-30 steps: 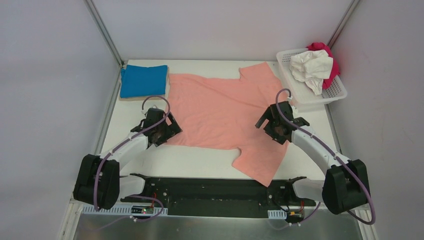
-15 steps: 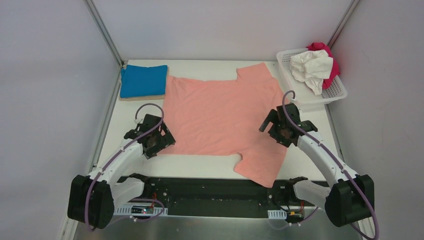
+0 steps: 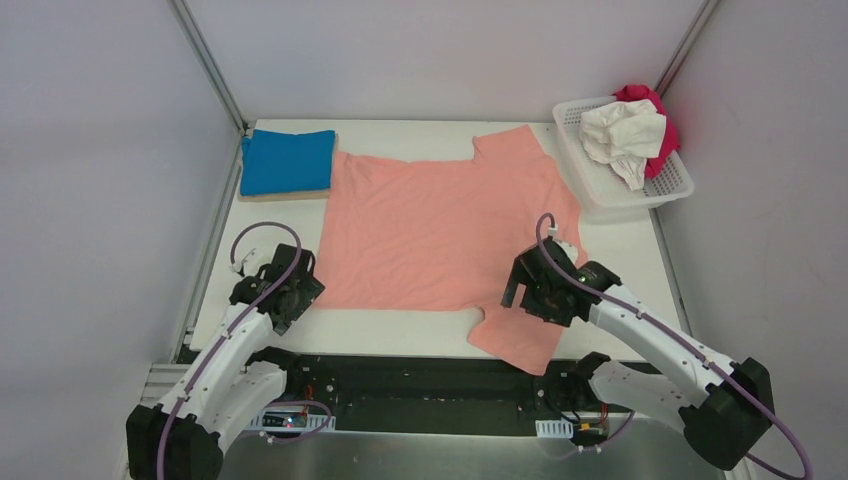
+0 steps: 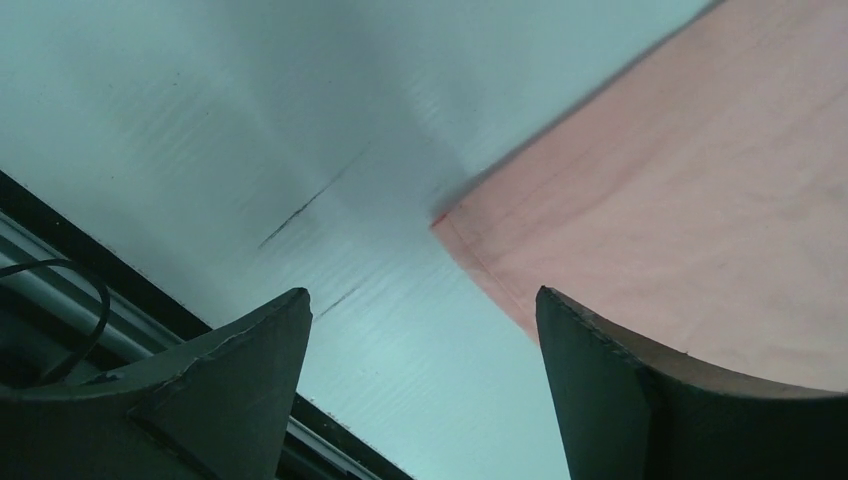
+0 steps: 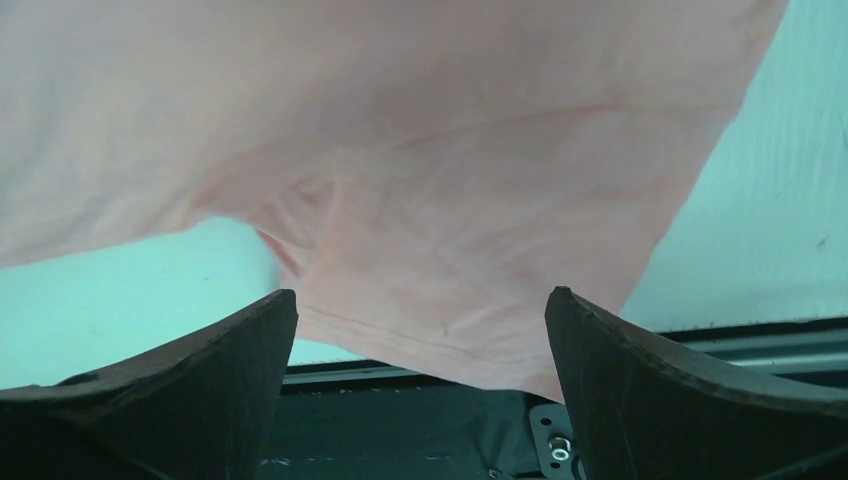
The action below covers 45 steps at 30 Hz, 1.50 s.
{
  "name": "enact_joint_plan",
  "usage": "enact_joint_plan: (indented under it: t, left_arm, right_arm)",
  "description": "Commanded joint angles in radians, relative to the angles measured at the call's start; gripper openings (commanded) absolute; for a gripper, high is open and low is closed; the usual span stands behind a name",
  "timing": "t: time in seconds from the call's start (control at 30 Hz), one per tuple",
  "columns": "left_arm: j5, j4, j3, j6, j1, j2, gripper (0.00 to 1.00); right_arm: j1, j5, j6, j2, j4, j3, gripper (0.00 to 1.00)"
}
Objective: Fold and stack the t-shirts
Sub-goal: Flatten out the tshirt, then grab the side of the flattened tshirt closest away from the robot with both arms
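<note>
The salmon-pink t-shirt (image 3: 440, 230) lies spread flat on the white table, one sleeve hanging over the near edge. My left gripper (image 3: 283, 298) is open and empty just left of the shirt's near left corner (image 4: 445, 218). My right gripper (image 3: 533, 297) is open and empty above the near sleeve (image 5: 480, 290). A folded bright blue t-shirt (image 3: 287, 161) lies on a tan board at the back left. Crumpled white (image 3: 622, 133) and magenta (image 3: 655, 115) t-shirts sit in the basket.
The white lattice basket (image 3: 672, 186) stands at the back right. The thin tan board (image 3: 285, 195) shows under the blue shirt. A black rail (image 3: 420, 380) runs along the table's near edge, and grey walls enclose the sides and back.
Both grippers have pulled back toward the near edge. The pink shirt shifted nearer and flattened; its left edge is off the blue shirt. The right gripper moved left over the sleeve.
</note>
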Motion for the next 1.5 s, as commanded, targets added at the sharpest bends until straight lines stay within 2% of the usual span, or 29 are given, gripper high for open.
enact_joint_plan:
  t: [0.0, 0.13, 0.33, 0.4, 0.53, 0.67, 0.73, 0.8, 0.93, 0.97, 1.07, 1.1, 1.2, 1.3, 1.47]
  left_arm:
    - [-0.014, 0.041, -0.055, -0.074, 0.008, 0.007, 0.80]
    - [0.041, 0.165, -0.096, -0.090, 0.010, 0.087, 0.75]
    - [0.021, 0.274, -0.121, -0.100, 0.017, 0.192, 0.64]
    - [0.025, 0.302, -0.127, -0.102, 0.018, 0.218, 0.55]
    - [0.028, 0.333, -0.149, -0.113, 0.018, 0.234, 0.33]
    - [0.028, 0.367, -0.172, -0.106, 0.018, 0.229, 0.14]
    - [0.028, 0.384, -0.175, -0.094, 0.018, 0.236, 0.00]
    - [0.031, 0.407, -0.177, -0.080, 0.017, 0.248, 0.00]
    - [0.039, 0.421, -0.179, -0.074, 0.018, 0.248, 0.00]
    - [0.038, 0.422, -0.182, -0.074, 0.018, 0.242, 0.00]
    - [0.038, 0.422, -0.194, -0.069, 0.018, 0.207, 0.00]
    - [0.045, 0.420, -0.200, -0.067, 0.018, 0.191, 0.00]
    - [0.085, 0.384, -0.217, -0.077, 0.018, 0.123, 0.00]
    - [0.090, 0.270, -0.225, -0.113, 0.018, 0.040, 0.00]
    - [0.143, 0.109, -0.242, -0.114, 0.016, -0.068, 0.00]
  right_arm:
    - [0.039, -0.001, 0.101, -0.041, -0.122, -0.059, 0.98]
    - [0.077, -0.085, 0.155, -0.032, -0.095, -0.132, 0.93]
    - [0.161, -0.059, 0.216, -0.008, -0.135, -0.135, 0.87]
    - [0.184, -0.058, 0.235, 0.003, -0.157, -0.133, 0.85]
    - [0.215, -0.079, 0.259, 0.029, -0.149, -0.139, 0.80]
    - [0.218, -0.093, 0.255, 0.079, -0.056, -0.154, 0.75]
    - [0.219, -0.116, 0.255, 0.104, 0.001, -0.171, 0.72]
    - [0.218, -0.113, 0.263, 0.138, 0.037, -0.182, 0.69]
    - [0.215, -0.065, 0.279, 0.194, 0.042, -0.162, 0.52]
    - [0.214, -0.055, 0.287, 0.199, 0.041, -0.158, 0.45]
    - [0.208, -0.032, 0.313, 0.187, 0.010, -0.151, 0.10]
    - [0.207, -0.031, 0.318, 0.175, -0.015, -0.144, 0.03]
    - [0.204, -0.035, 0.324, 0.136, -0.129, -0.105, 0.00]
    - [0.196, -0.070, 0.311, 0.104, -0.233, -0.068, 0.00]
    - [0.187, -0.140, 0.283, 0.087, -0.290, -0.048, 0.00]
